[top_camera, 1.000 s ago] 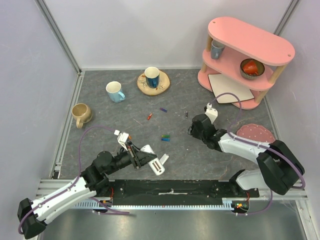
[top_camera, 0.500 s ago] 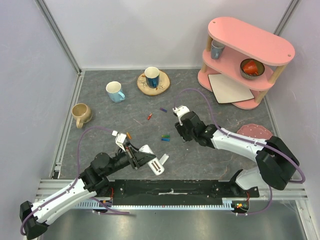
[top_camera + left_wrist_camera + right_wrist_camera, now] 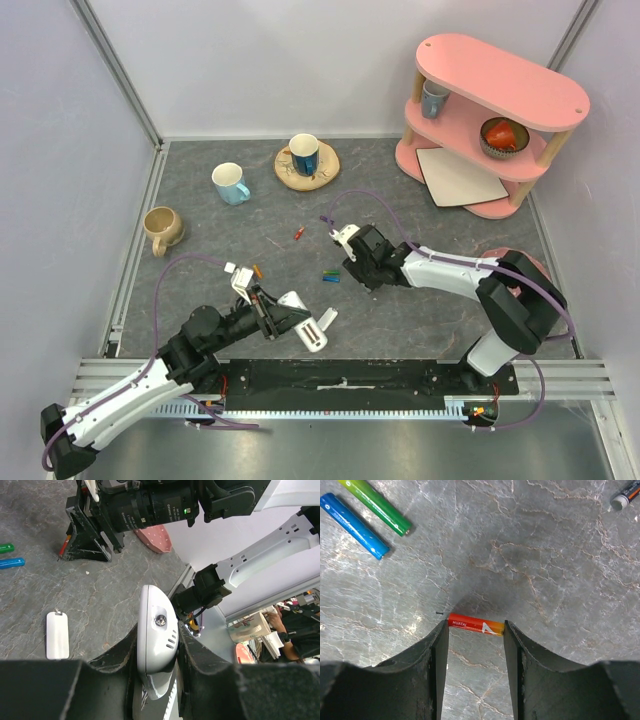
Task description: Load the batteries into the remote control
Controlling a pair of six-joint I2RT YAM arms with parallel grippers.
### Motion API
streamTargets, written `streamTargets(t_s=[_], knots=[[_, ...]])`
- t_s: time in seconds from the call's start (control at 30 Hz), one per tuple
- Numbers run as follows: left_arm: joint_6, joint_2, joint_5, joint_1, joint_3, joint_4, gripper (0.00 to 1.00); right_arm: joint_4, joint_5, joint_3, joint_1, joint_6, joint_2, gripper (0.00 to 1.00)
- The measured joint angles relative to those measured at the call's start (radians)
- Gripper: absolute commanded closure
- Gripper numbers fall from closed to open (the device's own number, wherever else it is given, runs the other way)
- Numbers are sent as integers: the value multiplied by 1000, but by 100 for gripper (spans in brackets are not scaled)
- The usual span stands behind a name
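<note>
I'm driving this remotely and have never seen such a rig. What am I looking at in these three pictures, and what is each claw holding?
These are two robot arms bolted to a grey stone-look table, each ending in a two-finger gripper. The wide picture looks down from above and behind them. The other two come from cameras on the wrists, with that arm's own dark fingers showing at the bottom. The left gripper is shut on the slim white plastic remote control. The right gripper holds a short orange-red battery end to end between its fingertips. On the table lie a green battery and a blue battery side by side, a small red battery, and a flat white rectangular plate, perhaps the remote's cover. A pink two-tier shelf stands at the back.
</note>
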Motion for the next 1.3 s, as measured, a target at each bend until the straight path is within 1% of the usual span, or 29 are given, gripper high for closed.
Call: streamTargets(t_s=[0.2, 0.3, 0.33, 0.43, 0.6, 0.77, 0.9, 1.0, 1.1, 1.17, 1.23, 1.3], knots=[[0, 14, 0, 0, 0, 2, 98, 11, -11, 19, 0, 22, 22, 60], [0, 14, 0, 0, 0, 2, 98, 17, -11, 26, 0, 39, 32, 49], [0, 14, 0, 0, 0, 2, 98, 17, -11, 29, 0, 42, 34, 43], [0, 14, 0, 0, 0, 2, 98, 16, -19, 32, 0, 58, 40, 37], [0, 14, 0, 0, 0, 2, 98, 21, -38, 34, -1, 87, 48, 33], [0, 14, 0, 0, 0, 2, 98, 23, -40, 34, -1, 117, 47, 26], [0, 14, 0, 0, 0, 2, 98, 5, -15, 29, -1, 174, 18, 25], [0, 11, 0, 0, 0, 2, 98, -3, 47, 26, 1, 269, -63, 26], [0, -3, 0, 0, 0, 1, 98, 1, 151, 23, 1, 424, -168, 29], [0, -14, -1, 0, 0, -1, 98, 15, 203, -2, 1, 559, -237, 32], [0, -25, -2, 0, 0, -5, 98, 27, 231, -43, 0, 675, -281, 36], [0, -29, -4, 0, 0, -6, 98, 35, 237, -92, 0, 783, -293, 39]])
